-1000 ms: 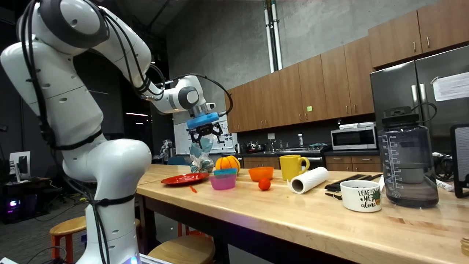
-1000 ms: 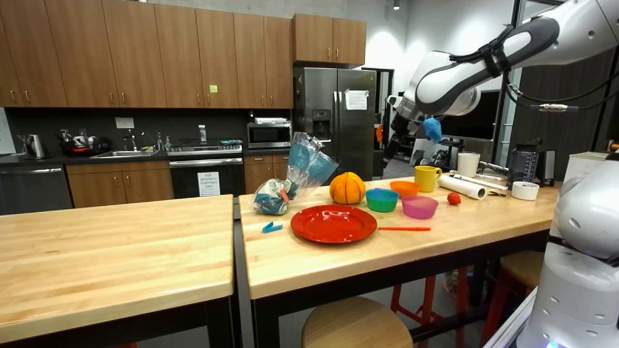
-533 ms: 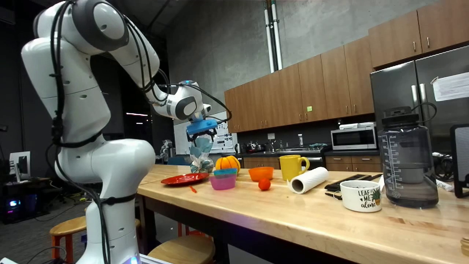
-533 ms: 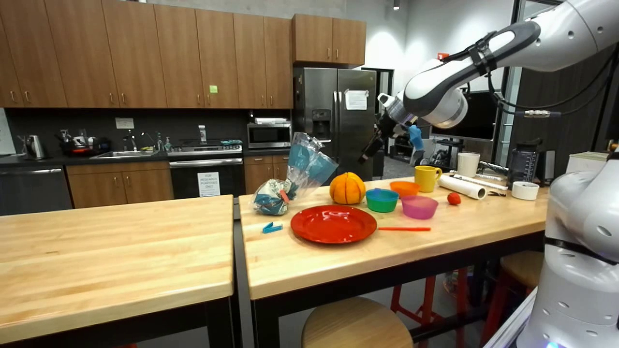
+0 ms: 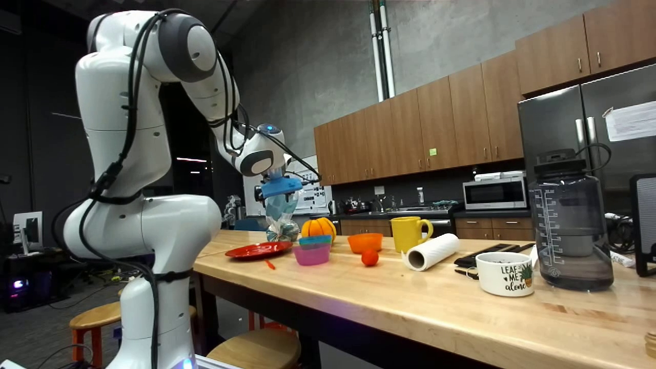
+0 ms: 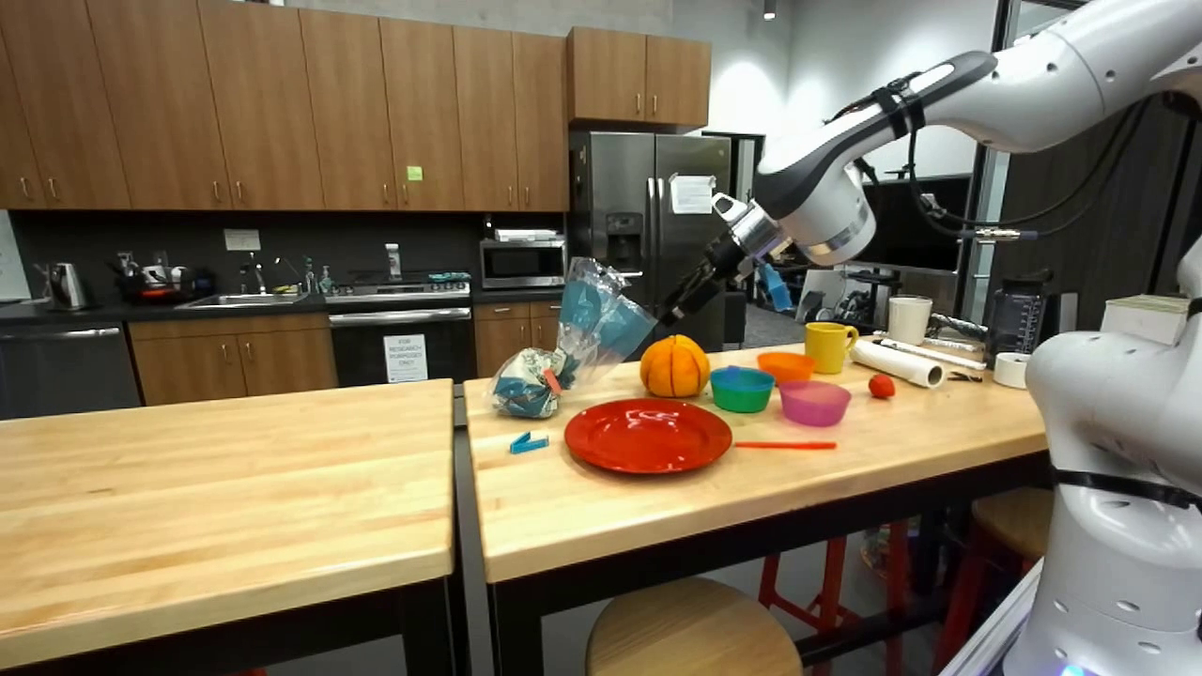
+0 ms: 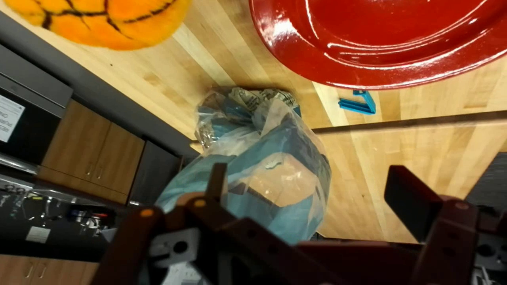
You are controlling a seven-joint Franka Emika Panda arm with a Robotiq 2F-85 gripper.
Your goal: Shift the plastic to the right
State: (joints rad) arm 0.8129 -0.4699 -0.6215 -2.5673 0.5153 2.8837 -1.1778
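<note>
A clear and blue plastic bag stands on the table, tied near its base, its flared top tilted; it shows in both exterior views (image 5: 282,228) (image 6: 587,329) and in the wrist view (image 7: 273,174). My gripper (image 6: 669,314) is open beside the bag's flared top. In the wrist view the open fingers (image 7: 315,194) frame part of the bag. One finger overlaps the bag's top; the other is over bare wood. Whether either finger touches the bag I cannot tell. In an exterior view the fingers are mostly hidden behind the blue mount (image 5: 281,187).
A red plate (image 6: 648,435) and a blue clip (image 6: 529,442) lie near the bag. The pumpkin (image 6: 674,366), a green bowl (image 6: 742,390), a pink bowl (image 6: 815,404), an orange bowl (image 6: 786,365) and a yellow mug (image 6: 830,347) stand along the table. A gap separates two tables.
The arm has moved closer to the bag, the gripper coming from beyond the pumpkin to beside the bag's top. The bag and the other objects have not moved.
</note>
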